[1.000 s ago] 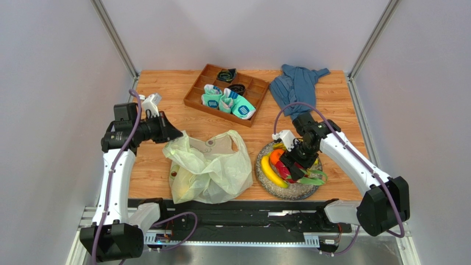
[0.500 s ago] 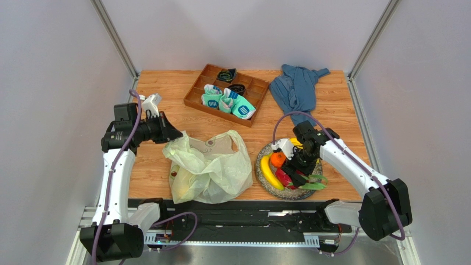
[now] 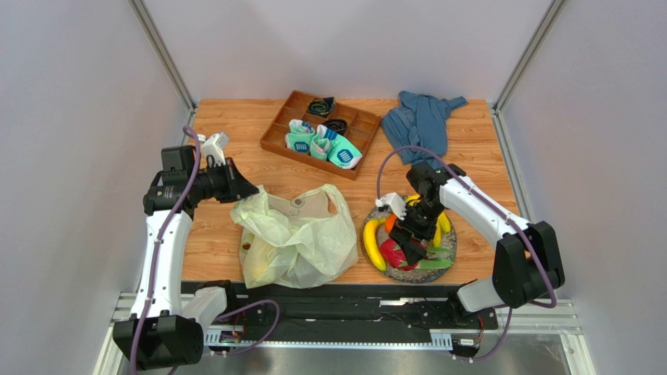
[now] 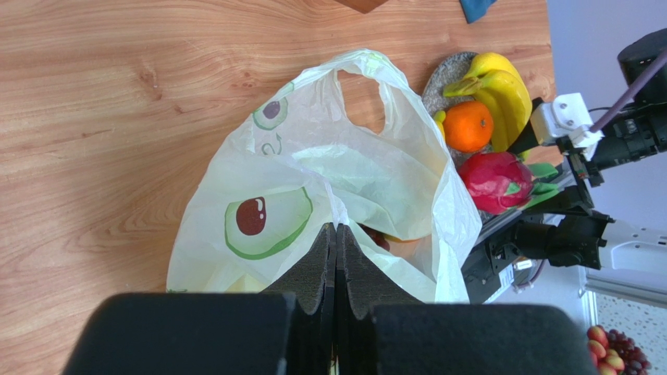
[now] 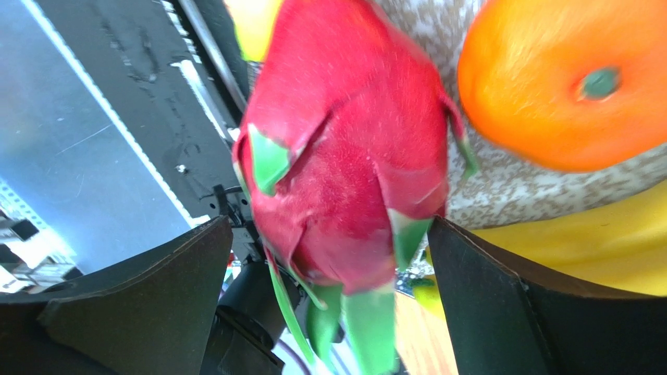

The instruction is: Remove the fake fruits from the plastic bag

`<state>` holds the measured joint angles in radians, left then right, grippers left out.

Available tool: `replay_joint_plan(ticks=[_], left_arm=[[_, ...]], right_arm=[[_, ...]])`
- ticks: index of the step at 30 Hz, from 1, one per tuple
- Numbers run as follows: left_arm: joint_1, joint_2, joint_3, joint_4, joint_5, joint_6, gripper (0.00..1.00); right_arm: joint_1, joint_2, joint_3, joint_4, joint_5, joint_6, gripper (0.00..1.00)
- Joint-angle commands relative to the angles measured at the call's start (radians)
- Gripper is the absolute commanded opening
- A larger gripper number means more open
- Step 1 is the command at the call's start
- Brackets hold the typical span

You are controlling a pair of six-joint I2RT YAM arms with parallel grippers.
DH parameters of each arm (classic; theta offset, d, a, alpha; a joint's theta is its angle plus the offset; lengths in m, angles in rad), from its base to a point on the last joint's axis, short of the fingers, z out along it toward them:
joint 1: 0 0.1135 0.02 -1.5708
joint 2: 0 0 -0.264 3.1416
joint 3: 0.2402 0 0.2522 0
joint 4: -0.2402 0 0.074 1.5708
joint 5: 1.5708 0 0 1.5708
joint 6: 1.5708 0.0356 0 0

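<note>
Right hand (image 5: 329,226) straddles one dragon fruit (image 5: 352,141), one orange (image 5: 560,86) beside.

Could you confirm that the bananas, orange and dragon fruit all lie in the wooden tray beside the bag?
Not quite. The bananas, orange and dragon fruit lie on the speckled plate beside the bag, not in the wooden tray. The top view shows this.

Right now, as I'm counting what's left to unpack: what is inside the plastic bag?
At the plastic bag's mouth, a bit of something orange and dark red shows. The film covers the rest, so how much remains inside cannot be told.
</note>
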<state>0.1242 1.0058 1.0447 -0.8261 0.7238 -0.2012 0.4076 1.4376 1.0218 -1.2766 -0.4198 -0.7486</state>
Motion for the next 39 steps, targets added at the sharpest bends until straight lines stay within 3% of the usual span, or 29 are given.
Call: replay_joint_plan(ticks=[1,4,7,9,10,14,15,18,28,31,32,34,35,36,39], left_arm=[[0.006,0.002,0.018,0.002,0.006,0.025,0.0],[0.006,-0.019,0.02,-0.034,0.006,0.036,0.0],[0.008,-0.087,-0.014,-0.079,0.035,0.019,0.0],[0.006,-0.125,-0.073,-0.077,0.09,-0.027,0.0],[0.006,-0.151,-0.089,-0.071,0.103,-0.044,0.0],[0.006,-0.148,-0.089,-0.082,0.12,-0.06,0.0],[0.006,-0.142,-0.065,-0.09,0.117,-0.05,0.0],[0.006,-0.122,-0.02,-0.116,0.109,-0.015,0.0],[0.006,-0.15,-0.032,-0.123,0.071,0.012,0.0],[0.006,-0.113,0.009,-0.122,0.054,0.039,0.0],[0.006,-0.096,0.058,-0.116,0.04,0.045,0.0],[0.006,-0.028,0.135,-0.098,0.025,0.068,0.0],[0.006,0.0,0.24,-0.093,0.017,0.072,0.0],[0.006,0.034,0.302,-0.087,0.02,0.078,0.0],[0.006,0.149,0.552,-0.091,0.069,0.091,0.0]], right_arm=[[-0.006,-0.049,0.168,-0.321,-0.106,-0.119,1.0],[-0.006,-0.082,0.337,-0.389,-0.141,-0.109,1.0],[0.003,-0.016,0.626,-0.351,-0.238,-0.029,1.0],[0.054,0.049,0.776,-0.262,-0.249,0.157,1.0],[0.083,0.107,0.8,-0.128,-0.225,0.243,1.0],[0.241,0.243,0.853,0.124,-0.01,0.442,1.0],[0.314,0.285,0.885,0.14,0.138,0.457,1.0],[0.381,0.412,0.925,0.166,0.286,0.495,1.0],[0.353,0.676,0.955,0.18,0.401,0.528,1.0],[0.35,0.747,1.012,0.163,0.397,0.497,0.77],[0.349,0.759,1.09,0.158,0.382,0.491,0.59],[0.338,0.788,1.196,0.142,0.31,0.483,0.4],[0.335,0.796,1.333,0.137,0.277,0.48,0.09],[0.327,0.799,1.392,0.137,0.254,0.488,0.0],[0.313,0.761,1.547,0.166,0.219,0.506,0.0]])
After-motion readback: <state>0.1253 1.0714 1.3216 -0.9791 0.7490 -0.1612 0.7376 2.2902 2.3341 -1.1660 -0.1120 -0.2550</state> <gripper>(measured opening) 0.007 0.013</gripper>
